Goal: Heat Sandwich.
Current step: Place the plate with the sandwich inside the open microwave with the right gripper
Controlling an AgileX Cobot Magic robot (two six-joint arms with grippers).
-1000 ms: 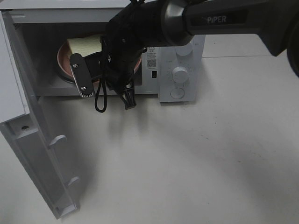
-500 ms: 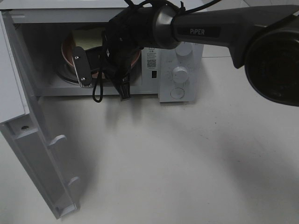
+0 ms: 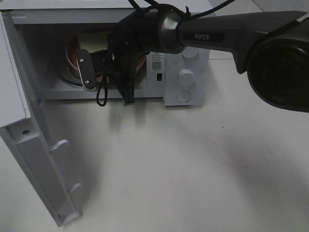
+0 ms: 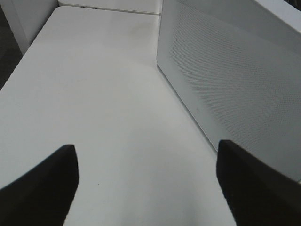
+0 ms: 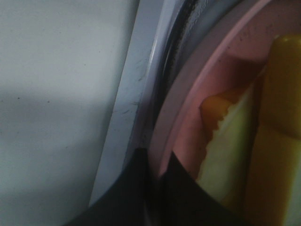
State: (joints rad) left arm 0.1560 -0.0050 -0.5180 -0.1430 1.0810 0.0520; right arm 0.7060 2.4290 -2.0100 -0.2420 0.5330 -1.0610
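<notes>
Right gripper (image 5: 157, 172) pinched the pink plate (image 5: 195, 75) rim inside microwave (image 3: 170, 87), sandwich (image 5: 225, 155) on it. Left gripper (image 4: 146, 155) hung wide open over table (image 4: 94, 84).

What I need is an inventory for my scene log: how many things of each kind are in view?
White microwave oven: 1
Pink round plate: 1
Pale yellow-and-white sandwich: 1
Robot grippers (left gripper, right gripper): 2
Total: 5
</notes>
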